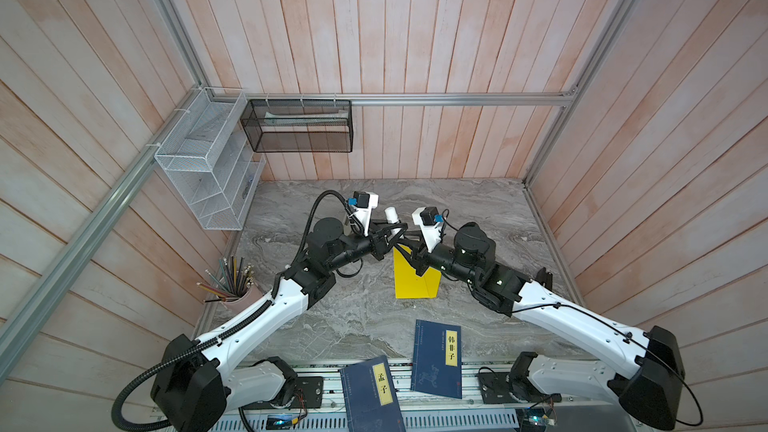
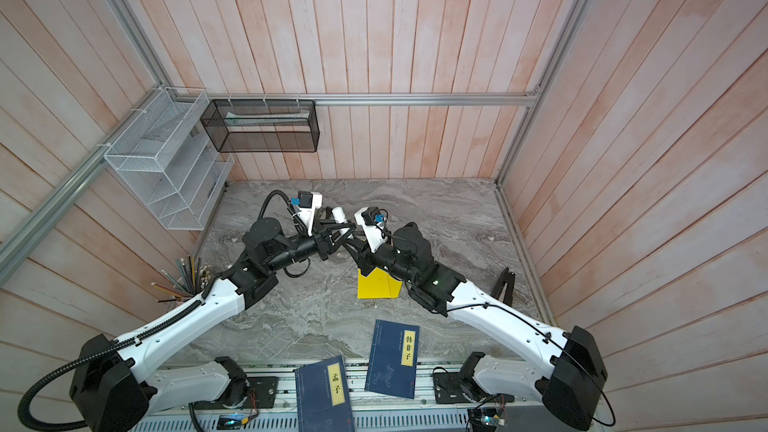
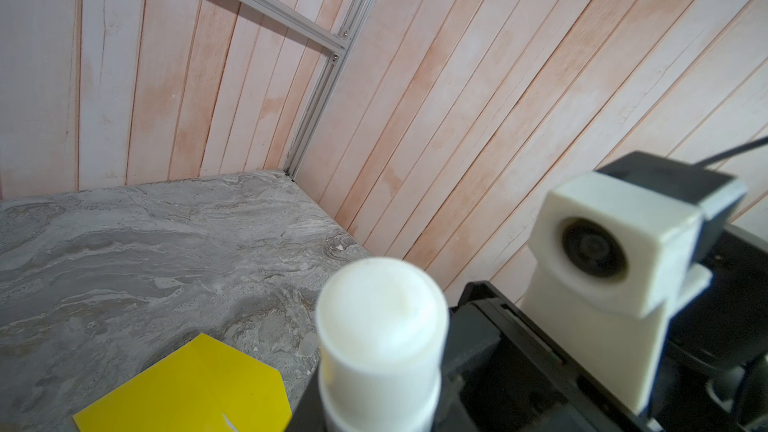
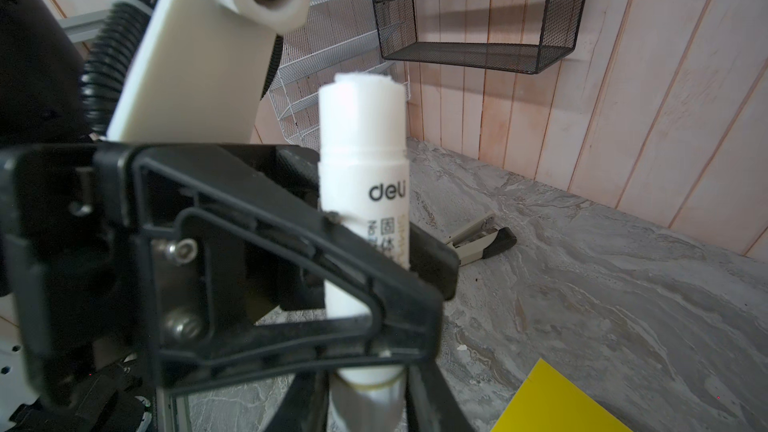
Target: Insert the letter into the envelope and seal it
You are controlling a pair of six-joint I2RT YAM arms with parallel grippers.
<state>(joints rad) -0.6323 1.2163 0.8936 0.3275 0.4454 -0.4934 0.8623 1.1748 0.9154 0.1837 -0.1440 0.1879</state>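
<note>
Both arms reach inward, wrists meeting over the tabletop (image 1: pixel 353 326) centre; left gripper (image 1: pixel 397 230) clenched on upright glue stick (image 1: pixel 391 214), right gripper (image 1: pixel 401 245) grasping its lower end. The envelope (image 1: pixel 415 280) lies flat on the tabletop just beneath, partly under the right wrist.
</note>
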